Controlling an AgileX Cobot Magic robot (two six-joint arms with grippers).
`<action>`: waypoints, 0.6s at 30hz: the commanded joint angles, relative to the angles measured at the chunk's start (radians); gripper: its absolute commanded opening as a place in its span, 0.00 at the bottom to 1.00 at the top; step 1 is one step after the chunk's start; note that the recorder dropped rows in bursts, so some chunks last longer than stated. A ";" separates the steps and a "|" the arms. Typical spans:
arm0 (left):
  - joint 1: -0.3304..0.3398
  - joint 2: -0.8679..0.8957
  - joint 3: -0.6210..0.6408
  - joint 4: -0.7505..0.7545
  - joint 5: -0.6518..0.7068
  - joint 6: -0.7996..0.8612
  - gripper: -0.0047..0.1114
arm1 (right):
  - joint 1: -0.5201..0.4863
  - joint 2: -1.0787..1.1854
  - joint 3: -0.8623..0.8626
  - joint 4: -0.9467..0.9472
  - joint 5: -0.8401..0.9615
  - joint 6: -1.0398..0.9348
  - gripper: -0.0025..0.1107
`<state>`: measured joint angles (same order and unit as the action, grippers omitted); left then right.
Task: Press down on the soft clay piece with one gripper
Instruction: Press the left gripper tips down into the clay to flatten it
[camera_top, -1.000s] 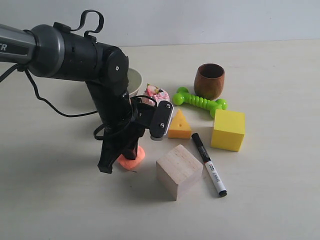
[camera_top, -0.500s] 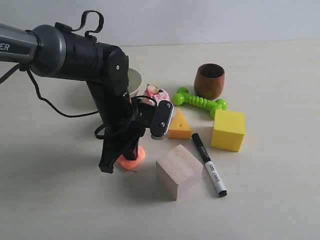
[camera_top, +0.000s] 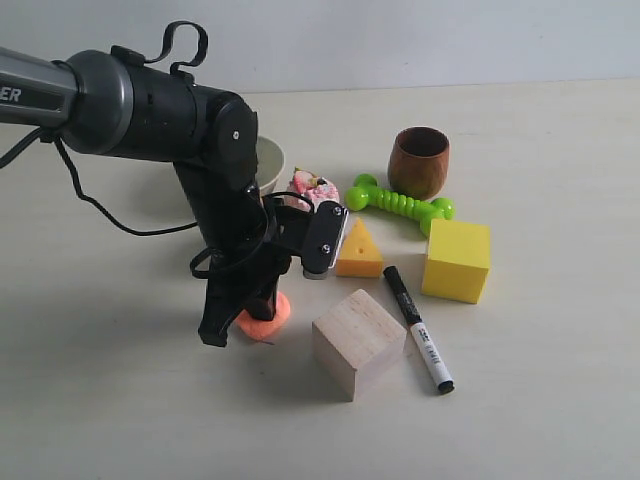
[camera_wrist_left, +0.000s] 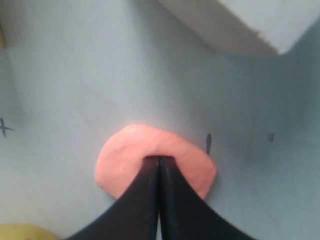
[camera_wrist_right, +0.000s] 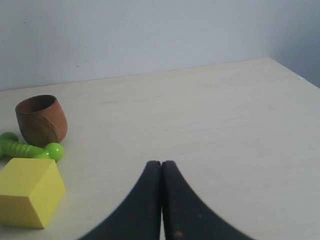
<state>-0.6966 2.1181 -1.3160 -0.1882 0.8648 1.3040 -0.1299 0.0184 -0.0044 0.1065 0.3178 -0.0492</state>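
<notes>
The soft clay piece (camera_top: 274, 315) is a flattened salmon-orange disc on the table, to the left of the wooden block. My left gripper (camera_top: 262, 308) points straight down, its jaws shut and its tips sunk into the clay. In the left wrist view the clay (camera_wrist_left: 130, 155) spreads round the shut black gripper (camera_wrist_left: 159, 159), which sits in a squared dent. My right gripper (camera_wrist_right: 161, 163) is shut with nothing in it, above bare table; it does not show in the exterior view.
Near the clay stand a wooden block (camera_top: 357, 342), a black marker (camera_top: 417, 328), a yellow-orange cheese wedge (camera_top: 359, 252), a yellow cube (camera_top: 457, 260), a green dog-bone toy (camera_top: 398, 203), a wooden cup (camera_top: 418, 161), a pink cake toy (camera_top: 312, 186) and a pale bowl (camera_top: 268, 163).
</notes>
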 joint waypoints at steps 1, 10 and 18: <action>-0.012 0.088 0.038 -0.043 -0.007 -0.001 0.04 | -0.004 -0.006 0.004 -0.001 -0.005 -0.002 0.03; -0.012 0.034 0.038 -0.003 -0.007 -0.015 0.04 | -0.004 -0.006 0.004 -0.001 -0.005 -0.002 0.03; -0.012 -0.022 0.038 0.028 0.007 -0.055 0.04 | -0.004 -0.006 0.004 -0.001 -0.005 -0.002 0.03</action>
<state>-0.7006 2.0817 -1.3037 -0.1646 0.8495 1.2624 -0.1299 0.0184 -0.0044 0.1065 0.3178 -0.0492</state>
